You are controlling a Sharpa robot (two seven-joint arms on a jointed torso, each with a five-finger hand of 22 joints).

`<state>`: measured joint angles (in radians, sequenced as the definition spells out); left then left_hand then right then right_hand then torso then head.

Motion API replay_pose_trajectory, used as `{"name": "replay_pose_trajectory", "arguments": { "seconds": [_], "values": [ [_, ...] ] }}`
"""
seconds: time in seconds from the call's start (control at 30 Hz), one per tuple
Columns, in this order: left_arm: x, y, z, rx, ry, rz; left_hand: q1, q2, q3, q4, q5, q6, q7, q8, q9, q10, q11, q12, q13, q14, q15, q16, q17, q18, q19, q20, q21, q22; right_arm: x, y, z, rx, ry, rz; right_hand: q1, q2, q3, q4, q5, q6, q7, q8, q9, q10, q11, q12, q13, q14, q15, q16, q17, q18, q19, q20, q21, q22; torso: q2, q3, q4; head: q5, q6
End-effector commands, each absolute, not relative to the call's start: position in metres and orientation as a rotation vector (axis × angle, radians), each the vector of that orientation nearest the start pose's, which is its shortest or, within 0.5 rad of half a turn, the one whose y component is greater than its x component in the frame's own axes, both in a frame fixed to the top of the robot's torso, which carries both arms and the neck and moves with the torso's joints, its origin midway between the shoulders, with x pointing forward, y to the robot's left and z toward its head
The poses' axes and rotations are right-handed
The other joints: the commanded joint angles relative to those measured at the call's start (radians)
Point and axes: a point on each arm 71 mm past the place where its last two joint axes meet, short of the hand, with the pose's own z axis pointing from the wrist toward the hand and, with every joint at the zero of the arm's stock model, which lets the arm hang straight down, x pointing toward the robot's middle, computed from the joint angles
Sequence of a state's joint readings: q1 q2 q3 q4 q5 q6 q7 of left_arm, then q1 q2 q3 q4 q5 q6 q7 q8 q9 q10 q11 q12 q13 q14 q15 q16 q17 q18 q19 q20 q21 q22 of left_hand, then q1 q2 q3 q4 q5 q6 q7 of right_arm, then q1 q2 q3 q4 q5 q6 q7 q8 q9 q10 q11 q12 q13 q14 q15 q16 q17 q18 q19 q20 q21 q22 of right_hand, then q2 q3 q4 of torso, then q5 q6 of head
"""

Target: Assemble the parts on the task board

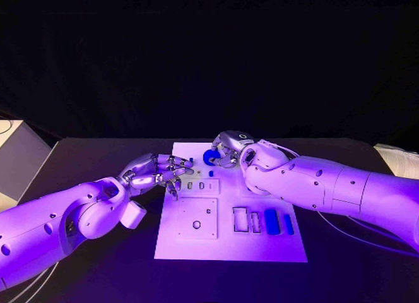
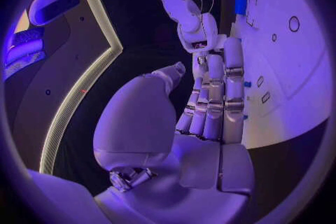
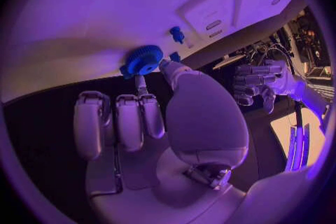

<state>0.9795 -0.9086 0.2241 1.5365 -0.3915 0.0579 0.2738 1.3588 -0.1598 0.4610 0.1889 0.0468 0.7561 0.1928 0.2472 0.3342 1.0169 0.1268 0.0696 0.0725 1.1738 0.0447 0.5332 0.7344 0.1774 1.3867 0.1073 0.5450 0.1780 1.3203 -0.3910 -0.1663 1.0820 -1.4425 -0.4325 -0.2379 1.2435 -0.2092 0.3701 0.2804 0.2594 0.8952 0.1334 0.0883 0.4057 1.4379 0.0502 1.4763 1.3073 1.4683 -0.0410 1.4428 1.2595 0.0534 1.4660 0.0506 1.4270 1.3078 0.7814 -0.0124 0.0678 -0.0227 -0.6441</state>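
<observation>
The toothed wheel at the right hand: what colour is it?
Blue. The wheel shows best in the right wrist view, at the right hand's fingertips.

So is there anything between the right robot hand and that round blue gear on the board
Nothing visible stands between them. The right robot hand is right at the blue gear, with a fingertip reaching up to its rim in the right wrist view. The small blue peg stands beyond the gear on the task board, not in the way.
</observation>
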Motion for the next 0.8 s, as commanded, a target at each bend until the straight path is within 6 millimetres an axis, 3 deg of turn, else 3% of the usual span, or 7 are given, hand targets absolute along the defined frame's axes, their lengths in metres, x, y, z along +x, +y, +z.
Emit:
{"name": "replay_pose_trajectory", "arguments": {
  "seconds": [0.03,0.43,0.8],
  "values": [
    [0.467,0.218,-0.188,-0.759,1.699,-1.721,-0.002,0.007,0.0,-0.005,0.003,0.001,0.006,-0.007,0.001,0.001,0.006,0.0,0.001,-0.008,0.0,0.004,0.002,0.0,-0.002,0.003,0.003,0.002,0.561,-0.098,-0.176,-0.145,1.571,0.491,-0.007,0.0,0.002,0.004,0.005,-0.004,0.002,-0.002,0.0,-0.009,0.001,-0.007,0.124,0.044,0.007,0.007,0.001,-0.017,0.081,0.005,0.003,0.076,0.0,0.0006,-0.0005,0.0,-0.001],
    [0.467,0.218,-0.188,-0.761,1.698,-1.717,-0.002,0.007,0.0,-0.005,0.003,0.001,0.006,-0.007,0.001,0.001,0.006,0.0,0.001,-0.008,0.0,0.004,0.002,0.0,-0.002,0.003,0.003,0.002,0.563,-0.103,-0.18,-0.15,1.626,0.458,-0.068,0.026,0.006,0.007,0.04,-0.003,0.003,-0.001,0.0,-0.006,0.002,-0.005,0.129,0.047,0.008,0.012,0.015,-0.019,0.082,0.006,0.011,0.088,0.0,0.0009,-0.0016,0.0,0.0],
    [0.468,0.219,-0.188,-0.764,1.693,-1.71,-0.001,0.007,0.001,-0.006,0.004,0.0,0.007,-0.008,0.001,-0.001,0.007,0.0,0.001,-0.01,0.0,0.005,0.004,0.0,-0.003,0.004,0.004,0.002,0.563,-0.113,-0.18,-0.138,1.617,0.454,-0.072,0.026,0.015,0.001,0.067,-0.004,0.004,-0.002,0.0,-0.003,0.002,-0.003,0.132,0.047,0.009,0.014,0.019,-0.02,0.083,0.007,0.015,0.093,0.0,0.0001,0.0011,0.0,0.0]
  ]
}}
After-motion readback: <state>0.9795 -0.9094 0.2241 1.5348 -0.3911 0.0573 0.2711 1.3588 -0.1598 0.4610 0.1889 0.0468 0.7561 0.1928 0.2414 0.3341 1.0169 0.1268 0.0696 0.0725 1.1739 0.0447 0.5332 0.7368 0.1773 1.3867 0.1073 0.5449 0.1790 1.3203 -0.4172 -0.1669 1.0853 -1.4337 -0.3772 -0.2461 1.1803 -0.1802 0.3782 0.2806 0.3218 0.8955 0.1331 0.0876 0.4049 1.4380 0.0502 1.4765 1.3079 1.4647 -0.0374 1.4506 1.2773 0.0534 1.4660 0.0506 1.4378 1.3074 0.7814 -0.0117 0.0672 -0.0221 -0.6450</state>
